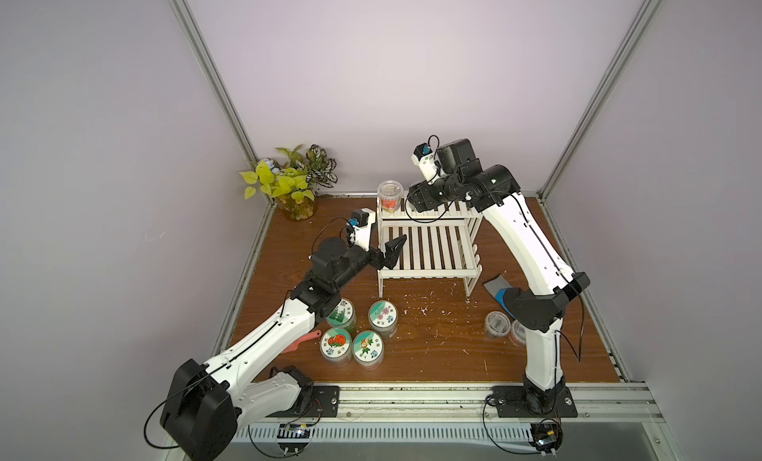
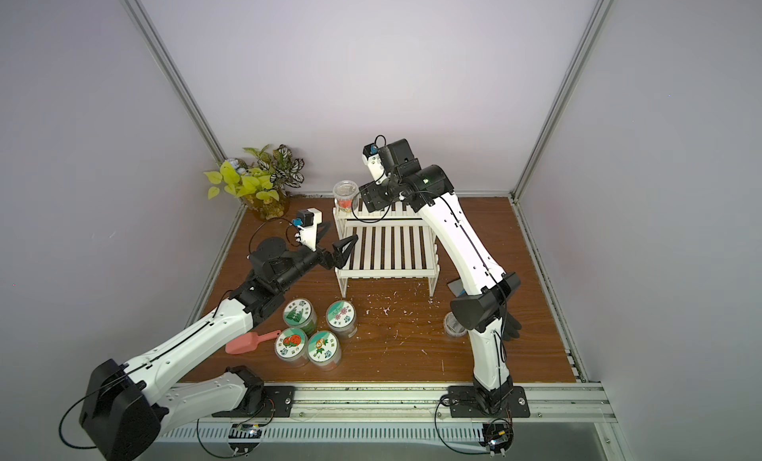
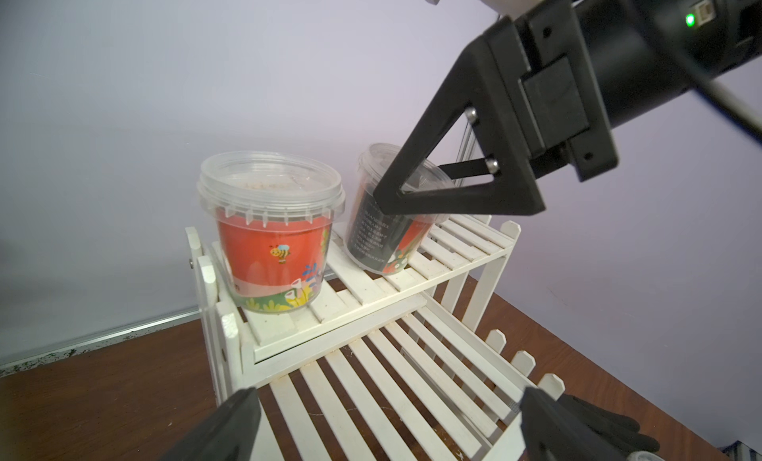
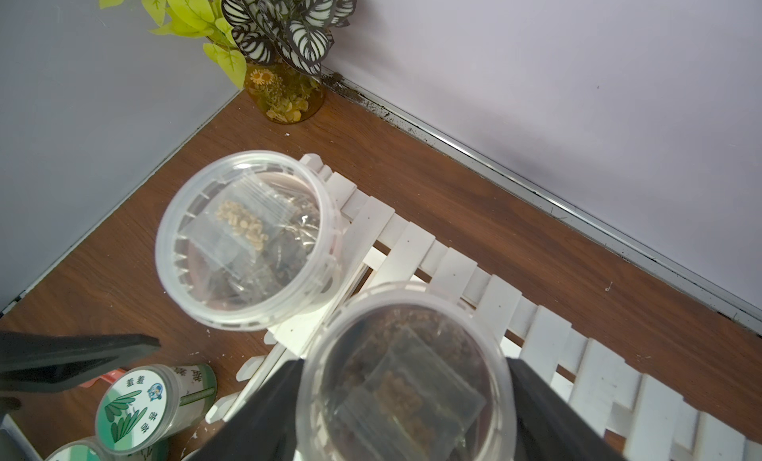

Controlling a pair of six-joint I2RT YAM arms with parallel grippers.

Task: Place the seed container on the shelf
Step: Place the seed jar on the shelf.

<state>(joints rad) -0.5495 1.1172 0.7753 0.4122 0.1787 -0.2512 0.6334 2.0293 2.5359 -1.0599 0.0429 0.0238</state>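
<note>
On shelf (image 3: 470,242), upper tier, straddles tilted tub (image 3: 371,240) with right end effector (image 4: 404,362); grip: cannot tell. Likely light, slick, crushable: take below rim. Holds left end effector (image 3: 389,393) spread.

Clear, glossy plastic is seen in the seed container (image 4: 404,335). The shelf (image 3: 276,327) is built of white-painted wooden slats, matt and slightly scuffed. A smooth brown wood-grain finish is shown on the table (image 1: 433,343), and matt black plastic on the right pincer (image 4: 404,364).
</note>
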